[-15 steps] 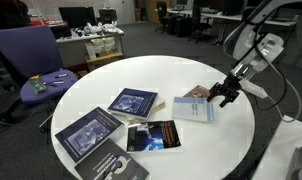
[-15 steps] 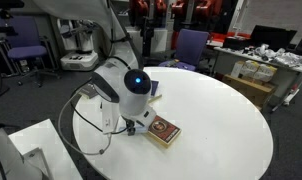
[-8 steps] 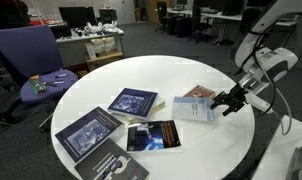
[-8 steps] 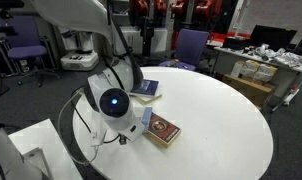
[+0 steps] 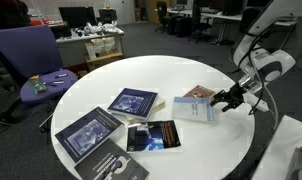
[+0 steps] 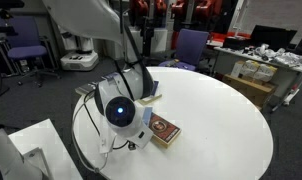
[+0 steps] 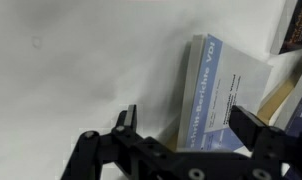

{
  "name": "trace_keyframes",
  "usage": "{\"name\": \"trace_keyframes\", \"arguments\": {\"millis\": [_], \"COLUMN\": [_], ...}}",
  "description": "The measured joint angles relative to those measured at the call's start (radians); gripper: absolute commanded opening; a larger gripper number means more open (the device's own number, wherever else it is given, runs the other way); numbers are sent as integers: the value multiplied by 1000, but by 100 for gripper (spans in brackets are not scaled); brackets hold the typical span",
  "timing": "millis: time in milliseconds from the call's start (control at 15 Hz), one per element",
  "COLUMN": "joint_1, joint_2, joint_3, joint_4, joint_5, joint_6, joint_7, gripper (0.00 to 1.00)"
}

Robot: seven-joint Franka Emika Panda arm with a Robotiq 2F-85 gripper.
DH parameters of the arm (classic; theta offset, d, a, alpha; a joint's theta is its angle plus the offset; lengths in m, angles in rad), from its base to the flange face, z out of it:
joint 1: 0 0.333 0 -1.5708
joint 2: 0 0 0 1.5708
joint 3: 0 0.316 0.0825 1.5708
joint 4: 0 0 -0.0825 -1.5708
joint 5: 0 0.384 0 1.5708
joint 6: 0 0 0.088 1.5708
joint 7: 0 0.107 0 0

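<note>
Carrying several dark books [image 5: 132, 101], the round white worktop [image 5: 151, 65] fills the scene. A pale blue book [image 5: 194, 109] lies near its right edge. Just right of it hovers the claw [image 5: 223, 100], fingers spread apart, gripping nothing.

My arm [image 6: 119, 110], a blue light glowing on its wrist, bends low over the near edge of a round white counter [image 6: 221, 120]. A red-brown book [image 6: 163, 130] lies just beside it, a dark blue book [image 6: 147, 90] behind. A purple chair [image 6: 191, 45] stands beyond.
</note>
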Motion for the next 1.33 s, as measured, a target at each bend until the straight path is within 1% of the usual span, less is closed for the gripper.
{"name": "trace_keyframes", "arguments": {"millis": [467, 533, 600, 667, 800, 1067, 1200, 1267, 1333], "joint_1": [6, 7, 7, 7, 7, 7, 12, 16, 19], "joint_2": [90, 100, 108, 115, 122, 122, 117, 114, 111], "joint_3": [6, 11, 16, 21, 28, 33, 25, 21, 18], "joint_4": [106, 116, 124, 132, 142, 149, 149, 149, 149], "joint_5": [10, 11, 13, 14, 16, 18, 18, 18, 18], "joint_6": [-6, -7, -7, -8, -10, -33, -69, -85, -99], "joint_7": [-20, -20, -20, -20, -20, -20, -20, -20, -20], "gripper": [100, 75, 73, 66, 49, 19, 7, 4, 5]}}
